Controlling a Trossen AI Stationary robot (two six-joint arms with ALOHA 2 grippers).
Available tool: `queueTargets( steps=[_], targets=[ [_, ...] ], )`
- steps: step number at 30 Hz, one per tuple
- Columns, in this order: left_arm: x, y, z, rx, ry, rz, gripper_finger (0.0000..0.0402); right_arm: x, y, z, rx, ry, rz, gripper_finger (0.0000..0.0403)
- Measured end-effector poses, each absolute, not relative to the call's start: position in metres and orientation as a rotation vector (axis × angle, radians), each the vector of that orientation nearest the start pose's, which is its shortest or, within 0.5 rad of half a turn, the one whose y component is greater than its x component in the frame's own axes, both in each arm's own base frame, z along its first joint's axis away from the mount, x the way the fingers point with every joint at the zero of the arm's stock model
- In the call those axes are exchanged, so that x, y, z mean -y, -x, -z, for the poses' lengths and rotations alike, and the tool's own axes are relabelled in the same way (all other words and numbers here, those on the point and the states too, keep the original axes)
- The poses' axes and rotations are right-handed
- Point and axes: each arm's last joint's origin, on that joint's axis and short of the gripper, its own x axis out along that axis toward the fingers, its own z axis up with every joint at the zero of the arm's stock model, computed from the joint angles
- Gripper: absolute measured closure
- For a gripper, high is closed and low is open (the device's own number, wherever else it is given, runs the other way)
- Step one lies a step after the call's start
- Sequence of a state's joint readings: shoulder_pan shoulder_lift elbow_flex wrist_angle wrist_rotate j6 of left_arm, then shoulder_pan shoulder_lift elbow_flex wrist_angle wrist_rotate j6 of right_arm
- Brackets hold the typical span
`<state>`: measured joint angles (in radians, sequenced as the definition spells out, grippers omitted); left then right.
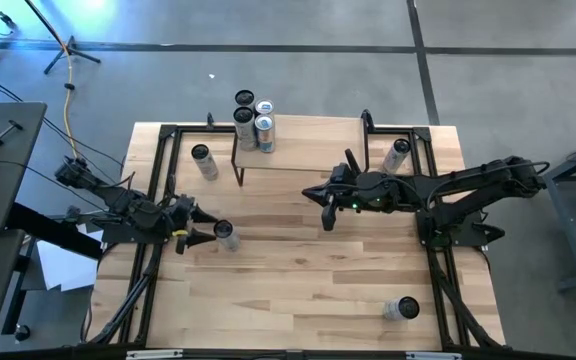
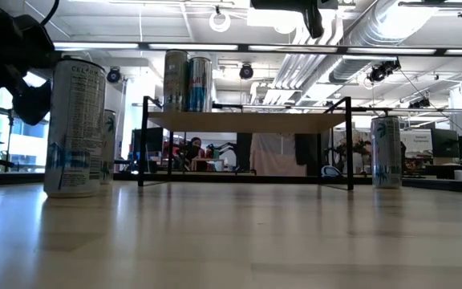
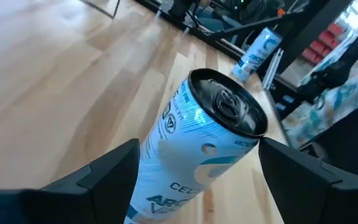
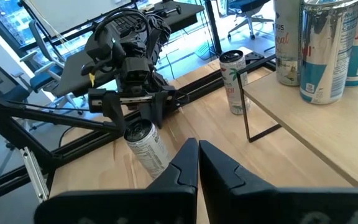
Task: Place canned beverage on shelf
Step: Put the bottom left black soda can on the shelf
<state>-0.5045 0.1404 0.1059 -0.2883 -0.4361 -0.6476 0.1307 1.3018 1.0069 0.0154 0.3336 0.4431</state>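
A white-and-blue canned beverage (image 1: 225, 234) (image 3: 191, 162) stands upright on its base on the table's left side. My left gripper (image 1: 206, 224) reaches it from the left, rolled to one side. It is open, with one finger at each side of the can's upper part (image 4: 138, 134). I see no clear touch. The shelf (image 1: 308, 145) (image 2: 247, 122) stands at the far middle, with four cans (image 1: 252, 120) at its far-left corner. My right gripper (image 1: 326, 215) (image 4: 197, 158) hangs shut above the table before the shelf, holding nothing.
One can (image 1: 204, 160) stands on the table left of the shelf and another (image 1: 398, 153) right of it. A third can (image 1: 401, 308) is near the table's near right corner. Black frame rails (image 1: 153, 200) run along both table sides. Bare wood lies between the arms.
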Motion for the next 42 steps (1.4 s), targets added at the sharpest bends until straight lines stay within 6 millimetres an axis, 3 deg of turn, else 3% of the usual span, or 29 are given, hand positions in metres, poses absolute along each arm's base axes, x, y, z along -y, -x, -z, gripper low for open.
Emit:
queueTargets(
  steps=[4,25,42],
  targets=[
    [0.036,-0.09,-0.16,-0.329,0.353,-0.004,0.0101,-0.029,-0.292,-0.318,-0.222,-0.378,0.258,0.0402],
    [0.05,-0.116,-0.147,-0.435,0.086,-0.006,0.0101,-0.029,-0.292,-0.318,-0.22,-0.384,0.262,0.0402],
    [0.06,-0.138,-0.138,-0.407,0.047,-0.071,0.0101,-0.029,-0.292,-0.318,-0.219,-0.377,0.265,0.0402]
  ],
)
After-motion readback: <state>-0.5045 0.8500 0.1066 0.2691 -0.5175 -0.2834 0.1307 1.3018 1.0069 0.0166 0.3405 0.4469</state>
